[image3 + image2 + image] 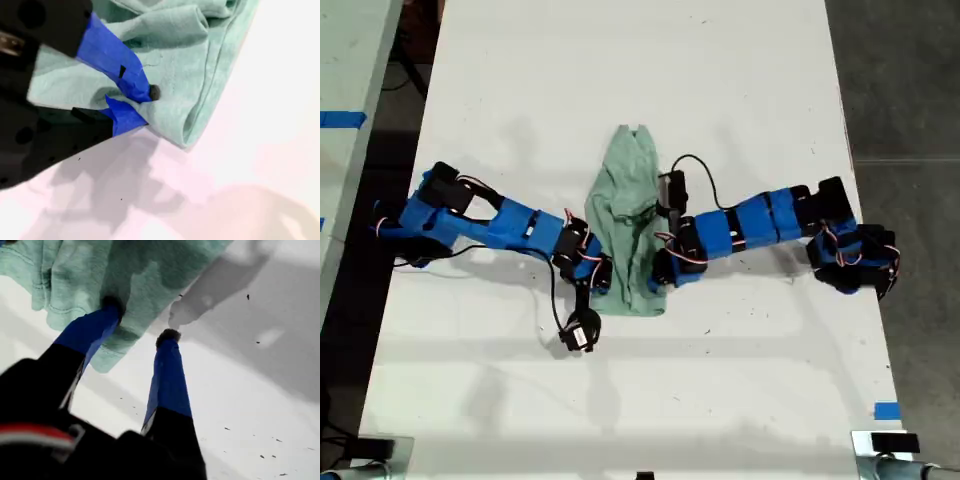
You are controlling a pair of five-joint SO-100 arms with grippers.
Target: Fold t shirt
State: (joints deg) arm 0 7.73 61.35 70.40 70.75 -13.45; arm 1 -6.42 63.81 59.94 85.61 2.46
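T shirt (pixel 630 225) lies mid-bench (pixel 720 80), bunched into a narrow wrinkled strip running near to far, hem end nearest, narrower end farthest. Near end: my first claw (pixel 140 320) stands wide, one tip pressed on the hem corner, the other on bare bench just beside the cloth; nothing held. My second claw (pixel 149 106) is narrow, its tips close together with a layer of fabric between them beside a folded edge; whether it really grips, I cannot tell. Handling judgement: light, limp knit that will sag, drape and trail if lifted by one point, and bunch rather than slide if pushed. It is not fragile. Best holds are the hem corners or a doubled folded edge, pinching right through the layers and low to the bench. Exterior view gives the whole outline and both blue arms, one (pixel 500 225) from that view's left and one (pixel 750 225) from its right, meeting at the near half of the shirt, but the claw tips are hidden there. Wrist views give the tip contact and stitched hem but not the far end. They do not settle which arm is which
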